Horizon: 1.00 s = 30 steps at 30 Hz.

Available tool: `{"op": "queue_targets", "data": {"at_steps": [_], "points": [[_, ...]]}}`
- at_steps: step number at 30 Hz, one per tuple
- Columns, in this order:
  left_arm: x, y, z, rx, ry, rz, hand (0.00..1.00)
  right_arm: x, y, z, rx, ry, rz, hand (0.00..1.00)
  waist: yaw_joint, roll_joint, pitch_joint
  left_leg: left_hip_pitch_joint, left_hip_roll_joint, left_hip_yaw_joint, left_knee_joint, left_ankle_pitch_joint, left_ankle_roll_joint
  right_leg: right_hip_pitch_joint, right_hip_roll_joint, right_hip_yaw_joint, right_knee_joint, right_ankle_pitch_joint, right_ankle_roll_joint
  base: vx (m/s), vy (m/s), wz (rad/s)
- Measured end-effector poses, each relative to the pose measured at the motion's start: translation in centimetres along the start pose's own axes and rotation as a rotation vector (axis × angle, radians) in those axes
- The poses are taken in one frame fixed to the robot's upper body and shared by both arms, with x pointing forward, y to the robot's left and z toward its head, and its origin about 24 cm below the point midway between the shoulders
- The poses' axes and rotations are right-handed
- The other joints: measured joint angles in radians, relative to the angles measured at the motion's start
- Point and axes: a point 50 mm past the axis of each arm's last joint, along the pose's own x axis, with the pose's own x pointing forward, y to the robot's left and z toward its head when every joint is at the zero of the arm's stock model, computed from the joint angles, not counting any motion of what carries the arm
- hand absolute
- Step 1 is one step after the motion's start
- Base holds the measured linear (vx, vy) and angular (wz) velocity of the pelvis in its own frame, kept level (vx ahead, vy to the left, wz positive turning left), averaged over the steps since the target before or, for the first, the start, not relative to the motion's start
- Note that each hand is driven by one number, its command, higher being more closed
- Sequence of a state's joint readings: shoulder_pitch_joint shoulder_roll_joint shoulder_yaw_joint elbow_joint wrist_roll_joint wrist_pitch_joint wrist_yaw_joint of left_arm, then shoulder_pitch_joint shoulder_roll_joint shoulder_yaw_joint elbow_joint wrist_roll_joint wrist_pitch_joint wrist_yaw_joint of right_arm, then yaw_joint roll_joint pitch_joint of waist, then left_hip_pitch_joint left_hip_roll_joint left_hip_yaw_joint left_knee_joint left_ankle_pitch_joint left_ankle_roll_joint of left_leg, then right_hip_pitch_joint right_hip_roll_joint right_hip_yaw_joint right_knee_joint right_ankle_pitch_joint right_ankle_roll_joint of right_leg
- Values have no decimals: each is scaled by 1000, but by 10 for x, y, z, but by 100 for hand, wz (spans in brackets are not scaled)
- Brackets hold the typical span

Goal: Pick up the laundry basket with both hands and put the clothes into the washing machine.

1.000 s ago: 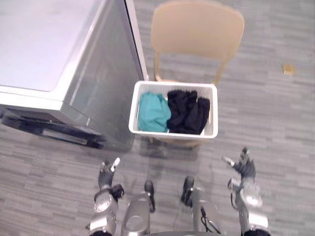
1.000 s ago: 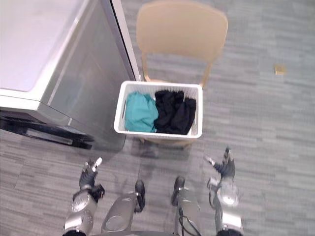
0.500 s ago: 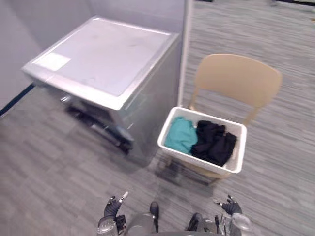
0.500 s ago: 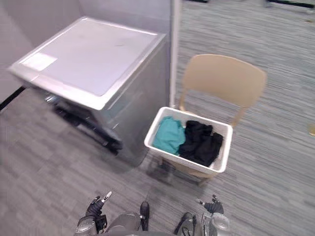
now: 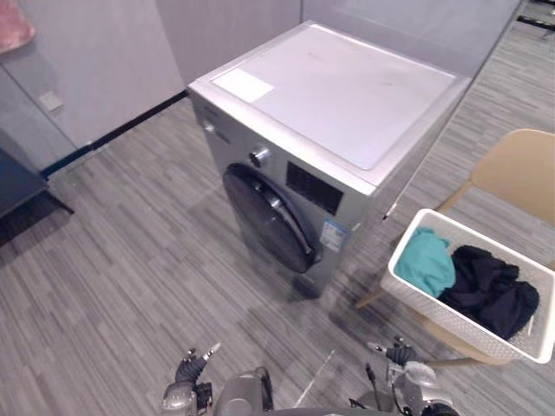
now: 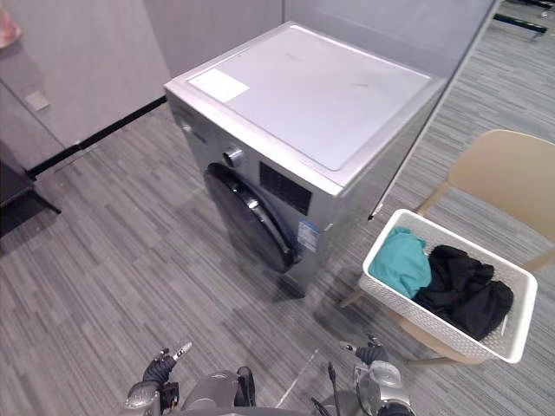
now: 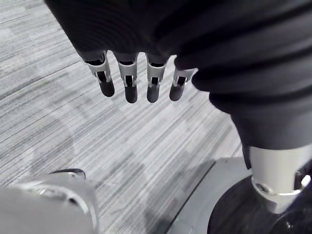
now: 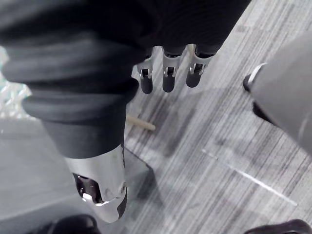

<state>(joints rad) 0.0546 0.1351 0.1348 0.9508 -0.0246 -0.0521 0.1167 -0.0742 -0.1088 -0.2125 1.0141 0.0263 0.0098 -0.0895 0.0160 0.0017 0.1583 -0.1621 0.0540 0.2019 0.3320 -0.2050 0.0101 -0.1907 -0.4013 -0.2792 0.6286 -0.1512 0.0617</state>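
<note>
A white laundry basket point(image 5: 451, 322) stands on the seat of a beige chair point(image 5: 520, 169) at the right. In it lie a teal garment point(image 5: 425, 263) and a black garment point(image 5: 490, 290). A silver washing machine point(image 5: 347, 95) stands in the middle, its round dark door point(image 5: 269, 217) looking closed and facing the lower left. My left hand point(image 5: 192, 368) and right hand point(image 5: 395, 355) hang low at the bottom edge, well short of the basket. Both are open and hold nothing, with the fingers point(image 7: 126, 85) of the left and the fingers point(image 8: 165, 78) of the right straight over the carpet.
Grey striped carpet point(image 5: 130, 260) stretches in front of the washer. A wall with a dark baseboard point(image 5: 113, 134) runs along the back left, with dark furniture point(image 5: 17, 186) at the far left. The chair's wooden legs point(image 5: 373, 299) stick out under the basket.
The whole picture has swung, so the camera moved: the washer's front now faces me and the basket sits at the right. Both hands stay low and open.
</note>
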Motion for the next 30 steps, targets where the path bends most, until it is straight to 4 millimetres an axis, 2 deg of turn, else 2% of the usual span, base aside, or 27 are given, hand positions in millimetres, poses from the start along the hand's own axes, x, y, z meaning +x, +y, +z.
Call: {"op": "queue_targets", "data": {"at_steps": [1,2,3,5,6,10,14,17,20,23,25,26,27,28,30], "points": [[0,1,1,9,-3,0,0,0,2,0,0,0,6,0,-2,-1,1,18,-11,-10,-26,11,4,-4,46,38,-9,-30,7,206,122,82],[0,1,2,12,-8,0,0,0,5,1,-15,-5,17,0,0,-11,3,58,-29,-17,-66,26,7,-4,135,75,-58,-71,22,153,39,50],[1,2,2,25,-7,0,0,0,7,5,-25,-26,20,0,-1,-10,3,74,-39,-27,-71,29,5,-3,179,79,-102,-94,20,146,26,44],[0,-3,3,41,-7,-10,0,-1,11,22,-53,-101,31,0,-4,-1,9,71,-59,-59,-53,29,5,0,209,97,-163,-108,-2,136,-3,45],[0,-9,7,36,-27,-20,0,-2,15,33,-72,-152,48,0,-3,6,12,67,-60,-70,-56,35,-4,12,214,99,-176,-105,-2,140,-28,37],[-1,-14,7,25,-35,-23,0,-8,37,59,-62,-267,121,0,0,4,14,92,-50,-118,-117,57,-37,50,229,55,-216,-98,-12,91,-65,30],[-5,-17,-4,17,-4,-29,0,-11,52,81,7,-336,165,0,4,8,16,103,-36,-131,-197,103,-49,81,258,29,-315,-47,-17,47,-16,13],[-5,-20,-3,15,-8,-35,0,-12,57,98,68,-373,172,0,10,18,23,91,-42,-162,-229,141,-57,97,260,-4,-374,-11,-13,13,7,31],[-3,-22,5,17,-36,-39,0,-14,63,124,104,-431,172,0,30,23,53,57,-59,-186,-233,178,-59,91,247,-29,-391,-2,-12,-53,6,37],[-4,-27,14,28,-76,-55,0,-18,67,158,139,-506,167,0,57,49,94,17,-65,-221,-260,227,-62,53,241,-56,-386,19,-19,-137,-7,41],[-4,-27,19,22,-96,-51,0,-18,58,171,175,-531,118,0,60,56,124,-16,-66,-234,-260,245,-69,29,238,-72,-381,21,-20,-156,-9,29],[-4,-28,19,14,-98,-50,0,-19,50,184,176,-561,96,0,61,68,135,-43,-64,-246,-261,248,-64,-5,238,-76,-359,20,-22,-227,8,13],[-4,-29,24,3,-114,-46,0,-22,42,209,176,-612,76,0,69,79,153,-74,-64,-251,-264,252,-58,-50,233,-74,-327,12,-32,-227,8,10],[-4,-29,26,2,-120,-47,0,-23,39,213,181,-618,65,0,72,82,156,-80,-64,-251,-265,252,-58,-60,232,-74,-319,10,-34,-308,10,6],[-2,-29,38,-13,-161,-45,0,-28,21,237,205,-673,12,0,84,92,185,-104,-68,-255,-291,269,-49,-117,217,-74,-264,2,-37,-273,3,14]]}}
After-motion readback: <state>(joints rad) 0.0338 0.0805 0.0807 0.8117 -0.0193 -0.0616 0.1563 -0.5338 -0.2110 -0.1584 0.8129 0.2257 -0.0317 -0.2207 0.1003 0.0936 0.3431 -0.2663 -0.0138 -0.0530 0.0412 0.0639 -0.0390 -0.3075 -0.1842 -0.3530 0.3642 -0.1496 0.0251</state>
